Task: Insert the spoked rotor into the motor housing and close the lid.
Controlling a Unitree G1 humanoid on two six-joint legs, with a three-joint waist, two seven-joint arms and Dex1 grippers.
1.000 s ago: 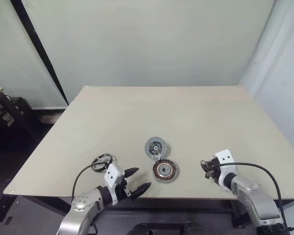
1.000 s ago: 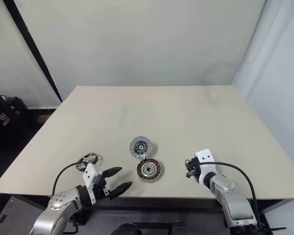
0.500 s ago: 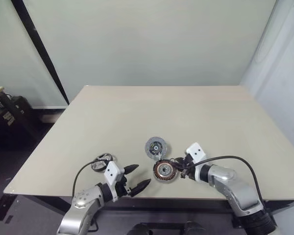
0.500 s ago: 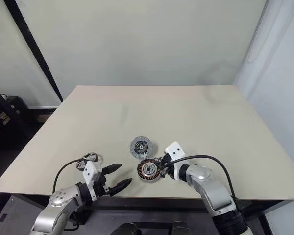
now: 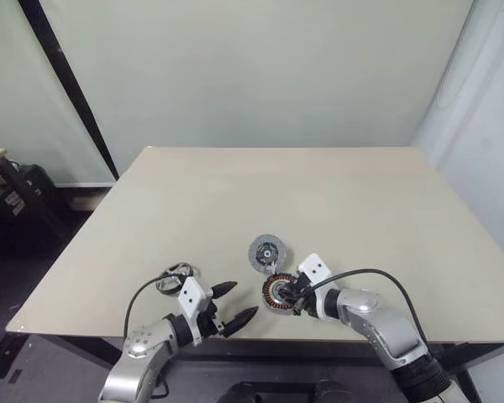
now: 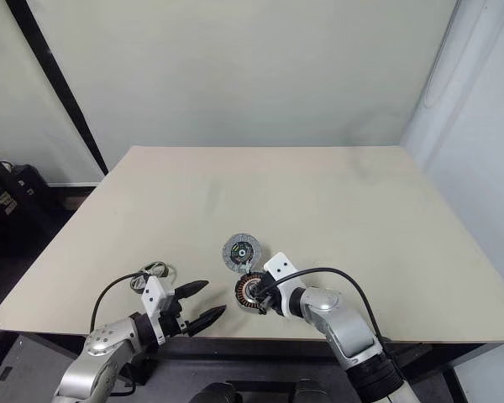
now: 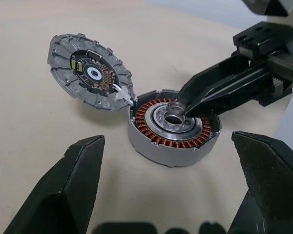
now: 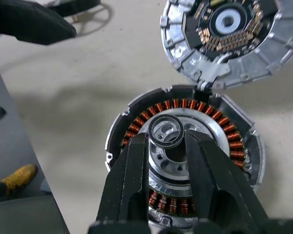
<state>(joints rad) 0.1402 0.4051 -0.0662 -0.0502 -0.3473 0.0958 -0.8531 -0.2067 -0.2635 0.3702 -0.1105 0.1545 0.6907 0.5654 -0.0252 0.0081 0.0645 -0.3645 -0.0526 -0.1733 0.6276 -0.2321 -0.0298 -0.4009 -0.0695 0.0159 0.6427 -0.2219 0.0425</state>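
Right wrist view: we see right gripper [image 8: 168,138] narrowed onto small ring [image 8: 153,126], poised over silvery centre of motor housing [image 8: 219,127], we judge to seat it before rotor goes in. Lid [image 8: 224,34] lies face-up against housing rim, leaving cup open. Spoked rotor [image 5: 175,275] rests on counter [image 5: 336,201] just beside left gripper [image 5: 245,301], spread wide, likely ready to fetch it

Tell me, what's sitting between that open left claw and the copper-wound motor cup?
Nothing: bare table separates the left gripper from the motor housing, as the left wrist view shows.
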